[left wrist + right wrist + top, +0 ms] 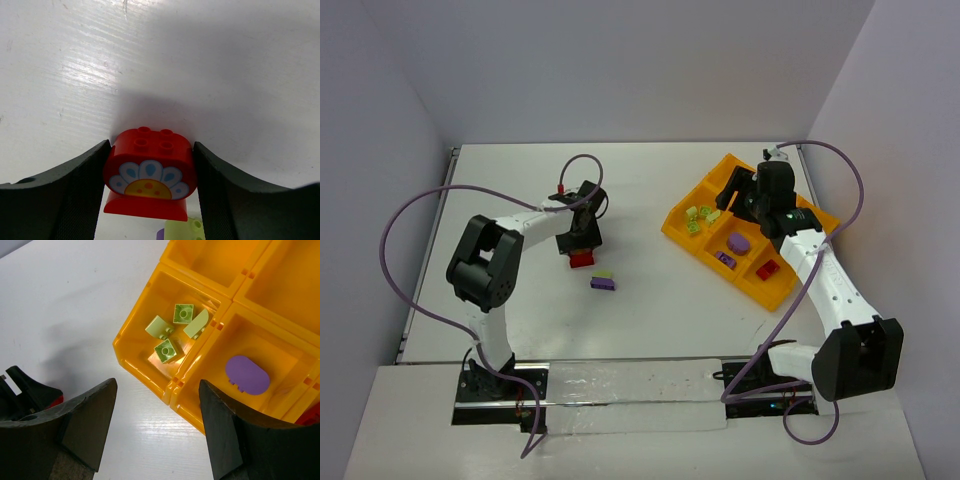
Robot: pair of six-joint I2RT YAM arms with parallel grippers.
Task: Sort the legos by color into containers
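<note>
**A:** What lies nearest the arms?

**B:** A small clump, a pale yellow-green brick on a purple one. It sits alone on the white surface, well apart from the tray.

**A:** And just beyond it?

**B:** The left gripper is clamped on a red brick. The brick is glossy and round-shouldered, with four studs on top and a white-petalled flower printed on its face. The matte black fingers press against both its sides.

**A:** The tray?

**B:** Off to the right is the orange-yellow tray, shiny plastic with raised dividers. A red block lies in the nearest compartment, a flat purple oval in the next, and four yellow-green bricks beyond. The right gripper hangs over the tray's corner, fingers wide apart, holding nothing.
</note>
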